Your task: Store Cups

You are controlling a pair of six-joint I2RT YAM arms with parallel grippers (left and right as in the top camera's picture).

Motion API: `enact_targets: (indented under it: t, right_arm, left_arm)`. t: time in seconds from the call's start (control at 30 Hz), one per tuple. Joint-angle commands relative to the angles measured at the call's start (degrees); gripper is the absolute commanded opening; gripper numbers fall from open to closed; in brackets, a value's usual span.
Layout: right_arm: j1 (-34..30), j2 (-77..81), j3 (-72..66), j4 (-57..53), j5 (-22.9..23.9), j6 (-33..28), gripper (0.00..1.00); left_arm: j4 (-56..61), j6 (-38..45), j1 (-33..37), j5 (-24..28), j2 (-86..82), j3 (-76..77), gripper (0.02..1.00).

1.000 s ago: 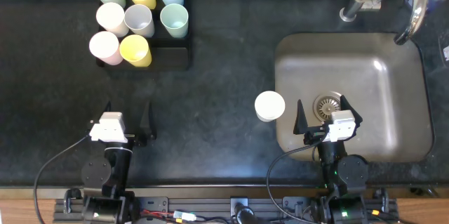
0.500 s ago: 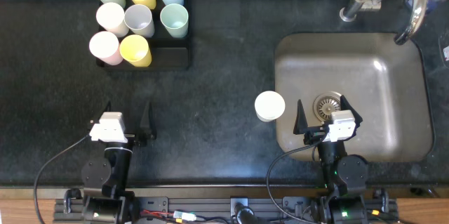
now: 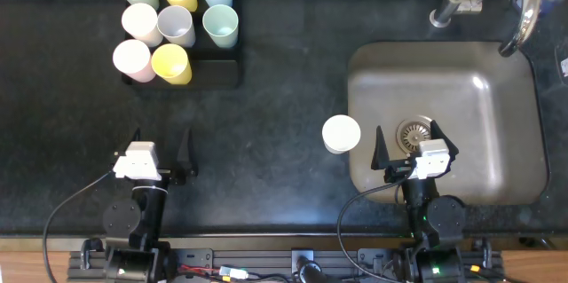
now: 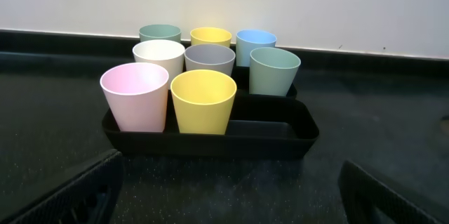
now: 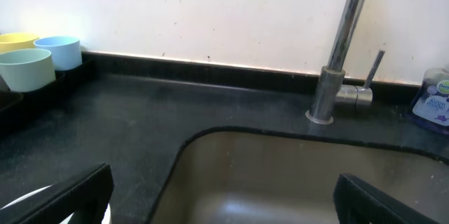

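Nothing has been moved since the earlier frames: the fingers of the left gripper [image 3: 162, 143] and the right gripper [image 3: 408, 137] are spread wide apart, and nothing is held between them. One white cup [image 3: 341, 134] is seen on the table [image 3: 266, 141] just beside the left rim of the sink [image 3: 470, 97], close to the outer side of the right gripper's left finger and not between the fingers. Eight coloured cups [image 4: 203, 101] are set in the black tray [image 4: 280, 138] at the far left, well apart from both grippers.
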Motion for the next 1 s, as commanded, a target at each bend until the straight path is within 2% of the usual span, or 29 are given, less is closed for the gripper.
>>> enact_targets:
  t: [0.03, 0.7, 0.83, 1.0]
  right_arm:
    - [-0.28, -0.55, -0.76, 0.31, -0.02, 0.0, 0.998]
    - [-0.28, 2.84, 0.87, 0.68, 0.02, 0.0, 0.998]
    - [-0.28, 13.0, 10.43, -2.12, -0.02, 0.04, 1.0]
    - [-0.28, 30.58, 31.85, -17.77, -0.87, 4.07, 0.996]
  left_arm:
    - [-0.13, 1.05, 0.15, 1.16, -0.7, -0.09, 1.0]
    - [-0.13, 1.05, 0.15, 1.16, -0.7, -0.09, 1.0]
    - [-0.13, 1.05, 0.15, 1.16, -0.7, -0.09, 1.0]
    - [-0.13, 1.07, 0.15, 1.16, -0.7, -0.09, 1.0]
